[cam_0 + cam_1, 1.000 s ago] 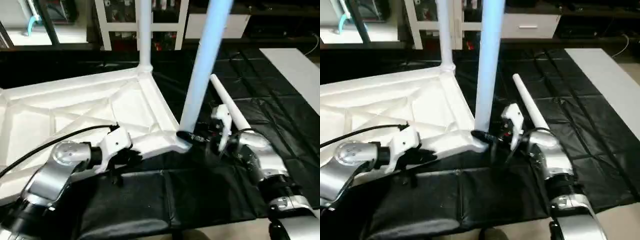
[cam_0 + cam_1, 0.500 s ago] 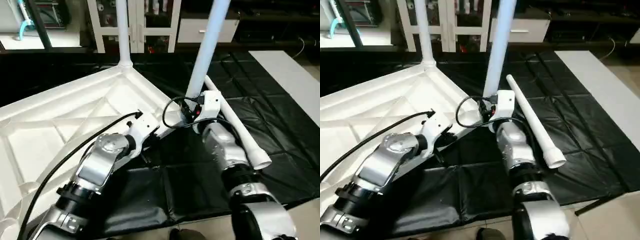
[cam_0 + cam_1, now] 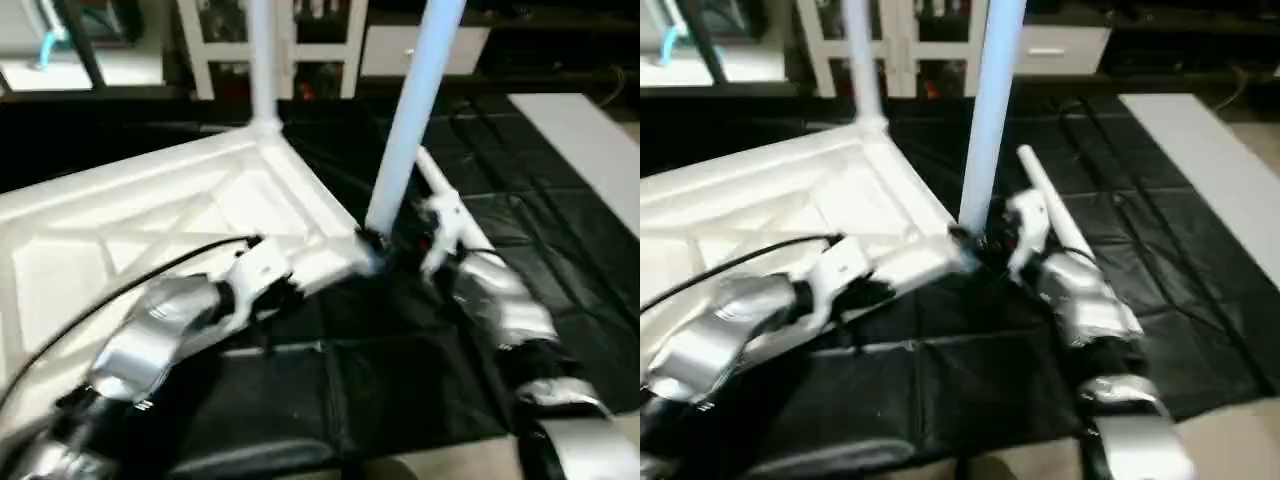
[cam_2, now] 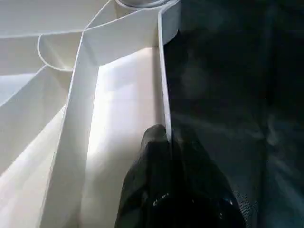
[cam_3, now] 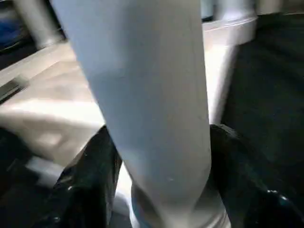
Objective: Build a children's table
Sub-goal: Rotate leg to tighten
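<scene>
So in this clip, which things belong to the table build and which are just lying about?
Part of the job:
- upside-down table top
- two legs standing in other corners
- leg in the near corner, right gripper around its base
- loose leg on the mat
- left gripper on the top's rim

Lying about:
- white cabinet
- black floor mat

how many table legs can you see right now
4: two legs upright in other corners of the tabletop, one leg upright at the near corner in the right claw, one leg lying on the mat. Others may be hidden.

Head stereo downward; wrist views close-up
</scene>
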Controlling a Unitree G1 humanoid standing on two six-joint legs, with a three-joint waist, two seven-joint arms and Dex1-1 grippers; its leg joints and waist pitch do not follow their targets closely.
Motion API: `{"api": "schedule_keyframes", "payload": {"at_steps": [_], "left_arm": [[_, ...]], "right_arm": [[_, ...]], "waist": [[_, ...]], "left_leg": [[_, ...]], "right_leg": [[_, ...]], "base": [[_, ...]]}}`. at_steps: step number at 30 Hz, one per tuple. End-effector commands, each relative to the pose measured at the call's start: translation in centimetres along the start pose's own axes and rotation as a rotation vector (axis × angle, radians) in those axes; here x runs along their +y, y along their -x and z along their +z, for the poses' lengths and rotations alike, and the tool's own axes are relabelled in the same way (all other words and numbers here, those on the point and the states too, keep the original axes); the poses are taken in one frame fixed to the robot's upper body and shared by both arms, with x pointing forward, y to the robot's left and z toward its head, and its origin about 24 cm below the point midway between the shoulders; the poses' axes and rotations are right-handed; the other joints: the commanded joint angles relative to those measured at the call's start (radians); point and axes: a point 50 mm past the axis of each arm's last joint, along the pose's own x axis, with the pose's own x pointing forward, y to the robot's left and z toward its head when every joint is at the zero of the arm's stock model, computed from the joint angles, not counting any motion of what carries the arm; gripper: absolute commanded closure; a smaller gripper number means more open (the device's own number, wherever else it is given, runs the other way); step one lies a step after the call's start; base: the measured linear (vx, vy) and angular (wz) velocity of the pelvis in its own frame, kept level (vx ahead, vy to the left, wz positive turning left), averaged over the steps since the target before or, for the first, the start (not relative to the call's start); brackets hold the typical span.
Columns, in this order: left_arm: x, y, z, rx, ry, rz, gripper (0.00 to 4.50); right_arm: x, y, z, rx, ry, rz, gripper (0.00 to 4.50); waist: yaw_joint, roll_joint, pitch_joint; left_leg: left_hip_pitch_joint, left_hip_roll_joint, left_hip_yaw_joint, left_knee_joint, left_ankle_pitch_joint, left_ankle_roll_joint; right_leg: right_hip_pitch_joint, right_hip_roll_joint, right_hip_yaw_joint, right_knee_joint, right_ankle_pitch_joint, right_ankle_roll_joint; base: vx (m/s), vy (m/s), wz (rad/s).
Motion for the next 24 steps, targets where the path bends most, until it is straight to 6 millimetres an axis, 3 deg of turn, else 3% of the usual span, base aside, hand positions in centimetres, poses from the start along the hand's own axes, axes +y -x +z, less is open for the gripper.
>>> {"api": "schedule_keyframes", "payload": {"at_steps": [1, 2, 4, 6, 7, 8, 11, 13, 20, 24], "left_arm": [[-1.5, -0.5, -1.2, 0.034, 0.028, -0.113, 4.5], [-1.7, 0.5, -1.8, 0.044, 0.027, -0.145, 4.5], [-1.7, 0.9, -2.0, 0.051, 0.027, -0.16, 4.5], [-1.7, 1.6, -2.2, 0.054, 0.024, -0.168, 4.5], [-1.7, 1.6, -2.2, 0.054, 0.024, -0.168, 4.5], [-1.6, 1.6, -2.2, 0.053, 0.025, -0.167, 4.5], [-1.6, 1.6, -2.1, 0.052, 0.024, -0.17, 4.5], [-1.7, 1.4, -1.9, 0.049, 0.022, -0.176, 4.5], [-1.7, 1.5, -1.9, 0.048, 0.018, -0.185, 4.5], [-1.7, 1.6, -1.9, 0.05, 0.018, -0.186, 4.5]], "right_arm": [[0.5, 0.2, -0.1, 0.015, 0.009, 0.079, 1.31], [0.6, 1.3, 0.2, 0.027, 0.012, 0.152, 1.17], [0.5, 1.7, 0.4, 0.032, 0.027, 0.176, 1.05], [0.4, 2.2, 0.6, 0.04, 0.055, 0.176, 0.81], [0.4, 2.2, 0.6, 0.04, 0.055, 0.176, 0.81], [0.5, 2.2, 0.6, 0.04, 0.057, 0.19, 0.81], [0.8, 2.0, 0.5, 0.034, 0.053, 0.222, 0.81], [1.0, 1.8, 0.5, 0.026, 0.041, 0.238, 0.96], [1.0, 1.6, 0.5, 0.015, 0.025, 0.245, 1.59], [1.1, 1.7, 0.5, 0.014, 0.022, 0.246, 1.9]], "waist": [[0.004, 0.007, -0.067], [0.009, 0.008, -0.067], [0.014, 0.009, -0.064], [0.017, 0.011, -0.059], [0.017, 0.011, -0.059], [0.018, 0.011, -0.055], [0.017, 0.014, -0.055], [0.017, 0.012, -0.056], [0.021, 0.015, -0.064], [0.024, 0.014, -0.063]], "left_leg": [[0.012, 0.058, -0.018, -0.053, -0.007, 0.186], [0.014, 0.06, -0.018, -0.052, 0.005, 0.201], [0.017, 0.062, -0.018, -0.054, -0.014, 0.201], [0.023, 0.065, -0.017, -0.059, -0.067, 0.169], [0.023, 0.065, -0.017, -0.059, -0.067, 0.169], [0.025, 0.067, -0.017, -0.063, -0.117, 0.129], [0.028, 0.067, -0.019, -0.066, -0.166, 0.083], [0.027, 0.065, -0.019, -0.065, -0.172, 0.076], [0.022, 0.062, -0.017, -0.058, -0.086, 0.115], [0.022, 0.063, -0.017, -0.057, -0.089, 0.118]], "right_leg": [[0.057, -0.072, 0.046, -0.029, 0.081, -0.307], [0.057, -0.073, 0.044, -0.027, 0.083, -0.313], [0.055, -0.072, 0.042, -0.032, 0.034, -0.312], [0.05, -0.07, 0.041, -0.042, -0.065, -0.299], [0.05, -0.07, 0.041, -0.042, -0.065, -0.299], [0.048, -0.07, 0.042, -0.049, -0.141, -0.289], [0.046, -0.068, 0.044, -0.051, -0.186, -0.273], [0.046, -0.068, 0.045, -0.05, -0.178, -0.27], [0.054, -0.068, 0.045, -0.037, -0.065, -0.291], [0.054, -0.069, 0.044, -0.037, -0.073, -0.293]], "base": [[0.0, 0.0, 0.0], [0.0, 0.0, 0.0], [0.0, 0.0, 0.0], [0.0, 0.0, 0.0], [0.0, 0.0, 0.0], [0.0, 0.0, 0.0], [0.0, 0.0, 0.0], [0.0, 0.0, 0.0], [0.0, 0.0, 0.0], [0.0, 0.0, 0.0]]}}
